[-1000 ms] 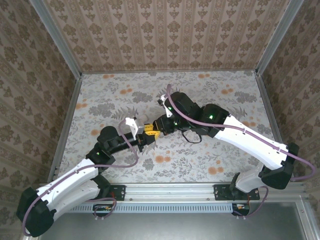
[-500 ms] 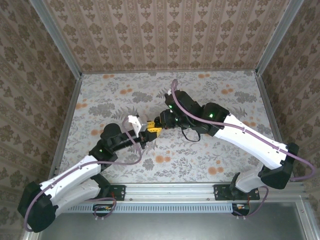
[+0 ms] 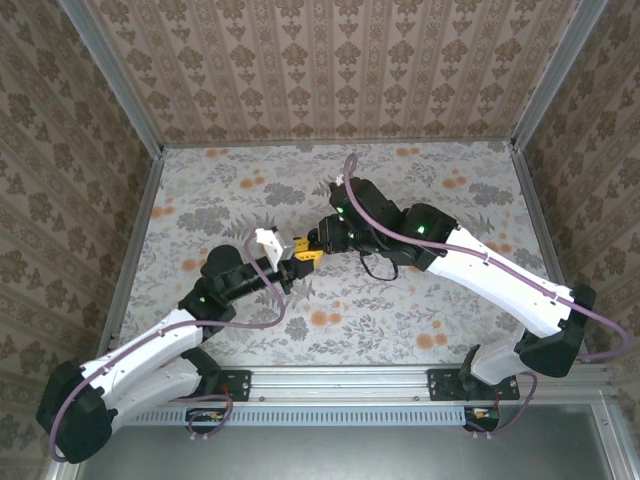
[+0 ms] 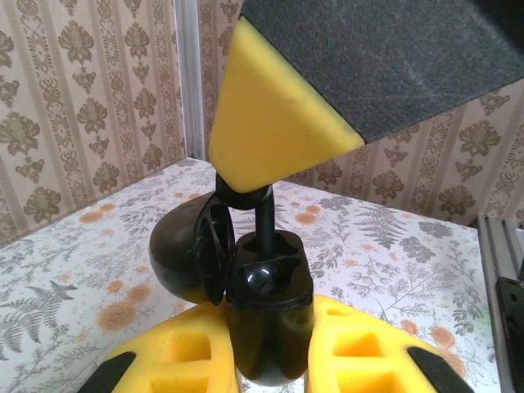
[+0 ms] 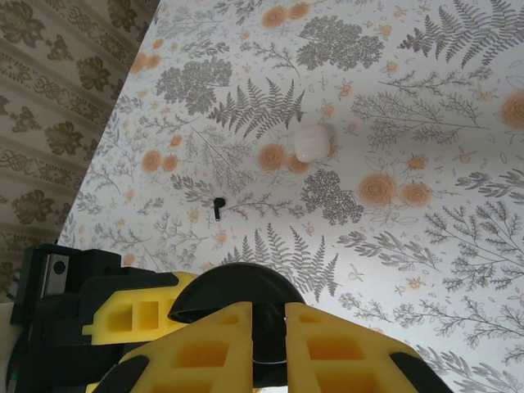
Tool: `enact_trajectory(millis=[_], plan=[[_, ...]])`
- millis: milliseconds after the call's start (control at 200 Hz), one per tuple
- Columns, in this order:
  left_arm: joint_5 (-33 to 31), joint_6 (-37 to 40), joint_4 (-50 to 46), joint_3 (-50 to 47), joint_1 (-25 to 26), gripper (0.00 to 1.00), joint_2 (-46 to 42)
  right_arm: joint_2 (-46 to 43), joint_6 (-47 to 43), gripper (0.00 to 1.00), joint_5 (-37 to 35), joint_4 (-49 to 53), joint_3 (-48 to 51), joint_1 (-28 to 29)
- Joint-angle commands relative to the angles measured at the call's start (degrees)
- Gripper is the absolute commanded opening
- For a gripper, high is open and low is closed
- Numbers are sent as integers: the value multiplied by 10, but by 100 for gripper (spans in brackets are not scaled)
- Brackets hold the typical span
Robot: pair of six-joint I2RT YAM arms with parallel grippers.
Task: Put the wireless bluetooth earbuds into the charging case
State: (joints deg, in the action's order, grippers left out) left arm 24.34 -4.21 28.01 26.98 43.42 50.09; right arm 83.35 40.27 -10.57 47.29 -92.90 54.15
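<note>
We see the left pincer (image 4: 266, 364) pressed onto a glossy black charging case (image 4: 266, 323), gripping its lower body between the two yellow pads. The case's domed lid (image 4: 184, 254) is swung open to one side. In the top view this grip sits above the middle of the counter (image 5: 409, 98).

The right pincer (image 5: 268, 332) comes in from the opposite side, its pads almost together on something dark. We judge this to be the head of a black earbud (image 4: 264, 217), whose thin stem runs from the yellow tip straight into the case's open top.

The coming move turns on that line. The stem's long axis stands upright in the left wrist view, directly over the well, with the lid off to the side and clear of it. We judge that the right arm needs a short push along the stem while the left arm holds the case steady.

A second black earbud (image 5: 219, 207) lies loose on the counter beyond both pincers, toward the left wall, and it is too small for us to tell which arm is nearer. A closed white rounded-square box (image 5: 313, 143) rests further out, well apart from it.

We can read no brand, label or lettering on the case, the box or the pads
</note>
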Motion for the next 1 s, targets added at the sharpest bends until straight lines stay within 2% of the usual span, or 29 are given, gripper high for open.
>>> enact_trajectory(millis=[0,410,995], plan=[[-23,27,61,3,1,0,-14,-6,20,13,4,3,6,-1],[-105,127,64,5,36,0,-13,11,51,12,0,-10,5,0],[-191,204,69,7,79,0,-6,23,62,11,-34,7,-15,8]])
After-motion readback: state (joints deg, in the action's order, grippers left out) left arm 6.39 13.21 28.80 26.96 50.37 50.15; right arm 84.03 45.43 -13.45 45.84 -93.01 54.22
